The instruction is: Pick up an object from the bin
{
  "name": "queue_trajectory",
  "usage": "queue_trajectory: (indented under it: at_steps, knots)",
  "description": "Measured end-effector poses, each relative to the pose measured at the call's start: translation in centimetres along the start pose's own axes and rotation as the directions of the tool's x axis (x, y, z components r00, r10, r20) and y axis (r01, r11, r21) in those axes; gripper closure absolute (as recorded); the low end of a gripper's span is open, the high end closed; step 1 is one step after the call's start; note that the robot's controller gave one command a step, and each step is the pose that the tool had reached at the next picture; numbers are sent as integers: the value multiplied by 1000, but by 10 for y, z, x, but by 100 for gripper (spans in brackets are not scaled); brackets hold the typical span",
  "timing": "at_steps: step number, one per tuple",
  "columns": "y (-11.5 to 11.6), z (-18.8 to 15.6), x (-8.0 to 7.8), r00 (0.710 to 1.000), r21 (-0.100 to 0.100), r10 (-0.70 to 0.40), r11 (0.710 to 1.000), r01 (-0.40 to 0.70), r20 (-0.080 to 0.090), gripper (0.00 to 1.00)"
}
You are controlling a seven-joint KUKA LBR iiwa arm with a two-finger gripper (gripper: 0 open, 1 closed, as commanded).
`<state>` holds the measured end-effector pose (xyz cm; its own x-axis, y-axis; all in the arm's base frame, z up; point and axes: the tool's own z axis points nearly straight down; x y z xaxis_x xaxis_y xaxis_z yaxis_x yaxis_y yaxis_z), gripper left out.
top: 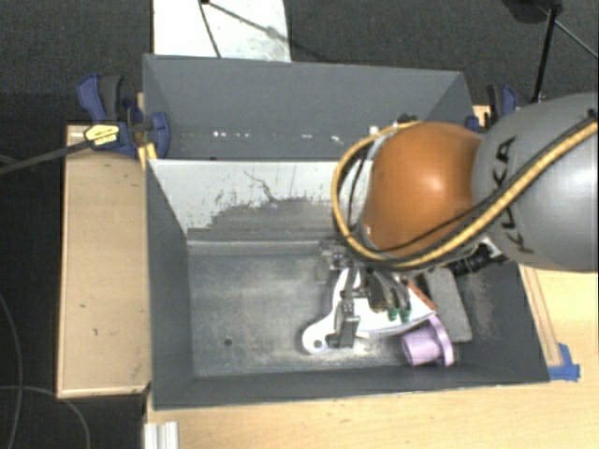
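Note:
My gripper [349,318] reaches down below the arm's wrist to the bin floor, right of centre near the front wall. Its tip is right at a white flat plastic piece [320,337] with a rounded end that lies on the floor. Just to the right lies a purple cup-like thing [427,346] on its side. Between the two sits a white item with green and orange bits [401,317], partly hidden by the gripper. Whether anything is between the gripper's jaws cannot be made out.
A grey oblong block [453,304] lies against the bin's right slope behind the purple thing. The arm and its orange dome cover the bin's right back part. The left half of the floor is bare scratched metal.

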<state>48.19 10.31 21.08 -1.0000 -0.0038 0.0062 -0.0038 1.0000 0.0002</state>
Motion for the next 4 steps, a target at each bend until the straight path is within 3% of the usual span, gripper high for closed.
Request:
queue_trajectory:
  at_steps: [1, 2, 3, 4]
  knots:
    - [-1, -4, -2, 1000, -1, 3, 1000, -3, 8, 0]
    - [-15, 5, -5, 995, -1, -97, 995, 97, 10, 0]
    - [-43, 26, -21, 989, 1, -150, 989, 150, 8, 0]
    - [-45, 62, -12, 991, 1, -136, 991, 136, 12, 0]
